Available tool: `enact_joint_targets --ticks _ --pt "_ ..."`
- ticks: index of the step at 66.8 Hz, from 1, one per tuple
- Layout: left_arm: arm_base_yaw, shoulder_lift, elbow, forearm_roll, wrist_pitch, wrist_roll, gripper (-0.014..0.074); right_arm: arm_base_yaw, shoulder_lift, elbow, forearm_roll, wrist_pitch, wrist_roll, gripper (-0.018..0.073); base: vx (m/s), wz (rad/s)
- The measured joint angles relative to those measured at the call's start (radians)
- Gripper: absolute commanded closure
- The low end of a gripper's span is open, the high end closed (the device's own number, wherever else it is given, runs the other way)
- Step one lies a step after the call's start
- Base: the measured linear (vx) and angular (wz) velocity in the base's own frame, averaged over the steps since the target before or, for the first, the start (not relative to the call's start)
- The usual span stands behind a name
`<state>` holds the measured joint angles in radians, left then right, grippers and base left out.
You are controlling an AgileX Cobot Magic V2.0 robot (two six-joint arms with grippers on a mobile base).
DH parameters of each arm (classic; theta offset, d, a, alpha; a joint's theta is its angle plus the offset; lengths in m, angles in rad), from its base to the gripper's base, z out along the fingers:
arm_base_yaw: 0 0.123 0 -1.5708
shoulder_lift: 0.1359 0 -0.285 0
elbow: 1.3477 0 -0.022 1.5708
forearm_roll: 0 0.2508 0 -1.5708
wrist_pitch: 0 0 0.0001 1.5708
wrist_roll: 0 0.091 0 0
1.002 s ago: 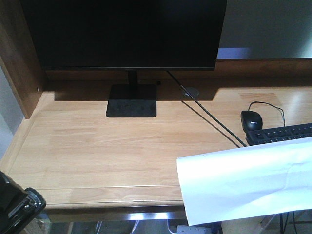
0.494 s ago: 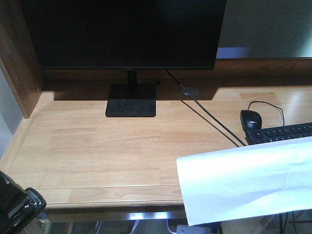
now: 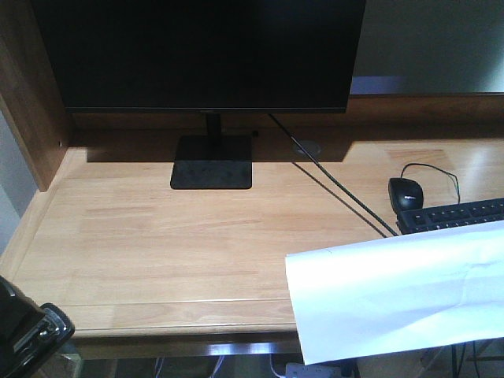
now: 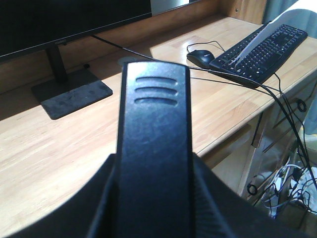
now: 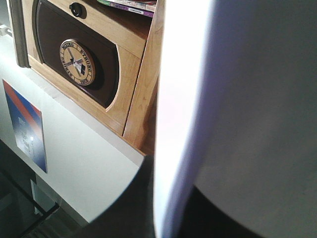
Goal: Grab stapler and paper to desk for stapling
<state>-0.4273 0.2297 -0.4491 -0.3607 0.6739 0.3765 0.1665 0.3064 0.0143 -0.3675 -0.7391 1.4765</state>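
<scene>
My left gripper (image 4: 154, 171) is shut on the black stapler (image 4: 153, 144), which stands upright between the dark fingers and fills the middle of the left wrist view. In the front view the stapler (image 3: 24, 335) shows at the bottom left corner, just off the desk's (image 3: 157, 236) front edge. The white paper (image 3: 394, 291) hangs over the desk's front right corner, partly covering the keyboard. In the right wrist view my right gripper (image 5: 173, 203) is shut on the paper (image 5: 237, 99), whose sheet hides most of the jaws.
A black monitor (image 3: 205, 55) on a flat stand (image 3: 211, 173) occupies the back of the desk. A black mouse (image 3: 406, 193) and keyboard (image 3: 453, 214) lie at the right, with a cable (image 3: 339, 193) running diagonally. A wooden side panel (image 3: 24, 94) rises at the left. Loose cables (image 4: 292, 163) hang below the desk.
The stapler in my left gripper has stayed still at the bottom left of the front view. The paper has stayed where it was.
</scene>
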Motion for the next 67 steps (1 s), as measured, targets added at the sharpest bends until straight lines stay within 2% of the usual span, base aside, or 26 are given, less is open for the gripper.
enact_joint_targets --ticks 49,67 --pt "0.0 0.0 0.0 0.0 -0.003 0.0 0.0603 0.0 0.0 0.0 0.0 0.0 0.0 0.0564 0.0 0.0" --pt "0.0 0.045 -0.013 -0.007 -0.129 0.0 0.0603 0.0 0.0 0.0 0.0 0.0 0.0 0.0564 0.0 0.0"
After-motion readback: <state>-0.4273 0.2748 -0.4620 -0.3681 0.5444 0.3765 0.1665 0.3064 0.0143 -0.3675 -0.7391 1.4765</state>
